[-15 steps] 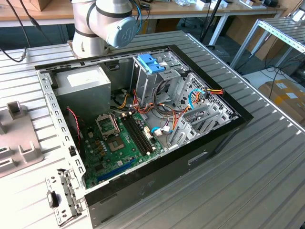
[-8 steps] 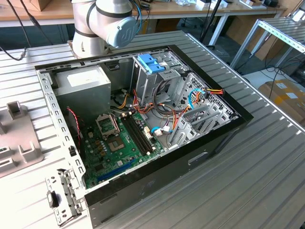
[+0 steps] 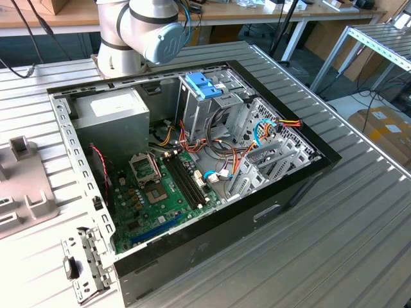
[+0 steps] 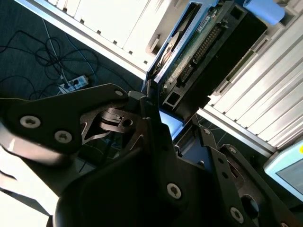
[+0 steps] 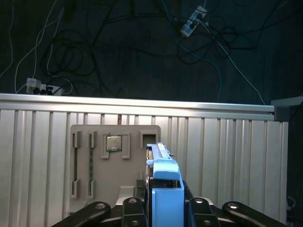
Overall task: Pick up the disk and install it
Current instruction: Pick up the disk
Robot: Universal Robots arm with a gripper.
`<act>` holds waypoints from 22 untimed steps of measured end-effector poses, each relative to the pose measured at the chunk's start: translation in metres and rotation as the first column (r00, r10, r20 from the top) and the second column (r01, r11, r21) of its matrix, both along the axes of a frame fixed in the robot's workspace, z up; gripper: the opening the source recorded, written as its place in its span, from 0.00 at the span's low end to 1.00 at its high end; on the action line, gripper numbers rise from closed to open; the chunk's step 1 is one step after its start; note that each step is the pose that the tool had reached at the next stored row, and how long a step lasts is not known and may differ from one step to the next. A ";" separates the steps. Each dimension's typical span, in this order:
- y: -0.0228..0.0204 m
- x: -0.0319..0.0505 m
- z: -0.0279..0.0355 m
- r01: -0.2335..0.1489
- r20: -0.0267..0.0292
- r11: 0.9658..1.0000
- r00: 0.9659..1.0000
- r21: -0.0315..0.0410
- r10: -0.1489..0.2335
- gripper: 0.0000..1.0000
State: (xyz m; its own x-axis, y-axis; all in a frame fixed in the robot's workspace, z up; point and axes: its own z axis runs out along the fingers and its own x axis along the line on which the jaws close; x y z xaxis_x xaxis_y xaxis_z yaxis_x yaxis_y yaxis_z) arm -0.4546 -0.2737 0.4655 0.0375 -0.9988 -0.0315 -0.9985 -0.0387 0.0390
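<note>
Grips the disk (image 5: 164, 189) on edge between jaws closed firmly against its two flat faces, pinching the bright blue carrier near the tab end. Carries it, in the first wrist view, standing upright over the grey holder plate (image 5: 90, 161) on the slatted bench (image 5: 227, 156), just beside a small square chip (image 5: 113, 143) seated in a recess of that plate. Cannot tell whether lifted clear of the plate or resting in a slot there. Shows, in the second wrist view, the green circuit-board side and dark body of the disk (image 4: 199, 52) reaching away from the black linkages, with blue plastic caught between the jaws. Probably held by the broad sides to keep the narrow edges free for sliding into rails, and gripped at one end to leave the other end leading. Finds, in the exterior view, the open computer case (image 3: 257, 212) laid on its side for access from above, a paler blue bracket (image 3: 204, 85) topping the metal drive cage and a grey power box (image 3: 112, 112) near the arm's base (image 3: 122, 54). Judged as pick-up made or nearly made, installation not yet begun.
</note>
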 end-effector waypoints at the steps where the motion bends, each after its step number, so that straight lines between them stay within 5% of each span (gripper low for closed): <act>1: 0.0000 0.0000 0.0009 0.000 0.000 1.000 1.000 0.000 0.000 0.37; 22: 0.0000 0.0001 0.0273 0.000 0.000 1.000 1.000 0.001 0.000 0.37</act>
